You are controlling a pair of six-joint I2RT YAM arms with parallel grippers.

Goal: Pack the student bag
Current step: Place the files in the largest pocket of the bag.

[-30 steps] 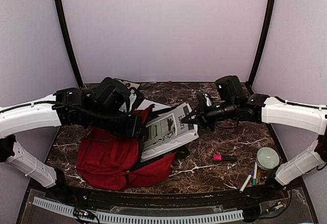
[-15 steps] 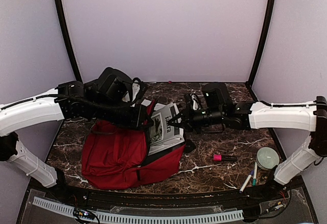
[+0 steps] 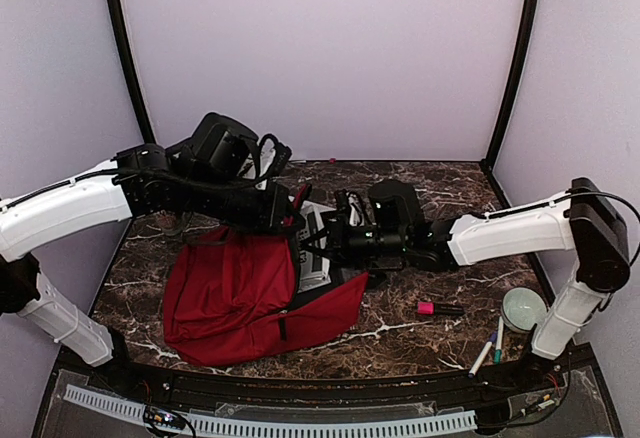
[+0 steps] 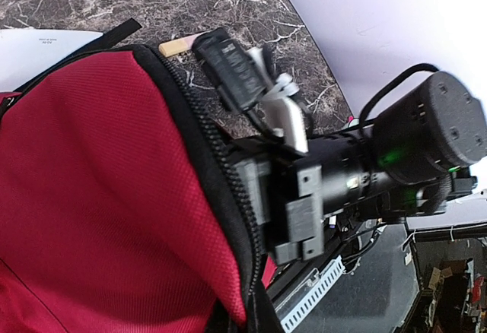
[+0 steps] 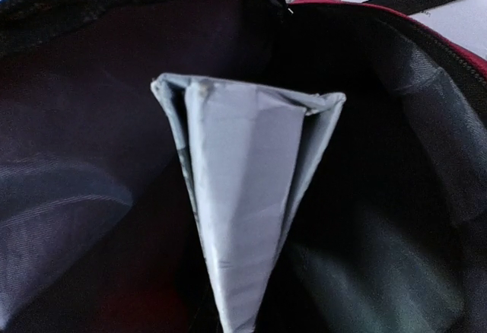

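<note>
"So, from above: where does the bag sit?"

"The red bag [image 3: 235, 293] lies on the marble table [image 3: 450, 193] with its mouth turned to the right. The left gripper [image 3: 293, 220] is clenched on the bag's upper rim and holds it raised. The right gripper [image 3: 325, 241] is at the bag's mouth, clamped on a booklet [image 3: 312, 258] whose printed pages sit partly inside the bag."

"Anything else near the bag?"

"Right of the bag and well apart from it there is a pink marker [image 3: 430, 309]. Farther from the bag lie a pale green disc [image 3: 524, 308] and two pens [image 3: 482, 356]."

"And the left wrist view?"

"The bag's [image 4: 91, 181] red cloth fills the left side, and its black zipper [image 4: 221, 166] runs down the edge. Just past the zipper, the right arm [image 4: 365, 181] reaches in under the bag's rim. Behind the bag are a white sheet [image 4: 38, 44] and a small tan stick [image 4: 177, 45]. I cannot make out the left gripper's own fingers in this view."

"The right wrist view?"

"It looks inside the bag, with grey lining [image 5: 426, 105] around a dark hollow. The booklet [image 5: 243, 196], seen as folded grey paper, rises from the bottom edge up the middle, inside the bag. The fingers are hidden."
</note>
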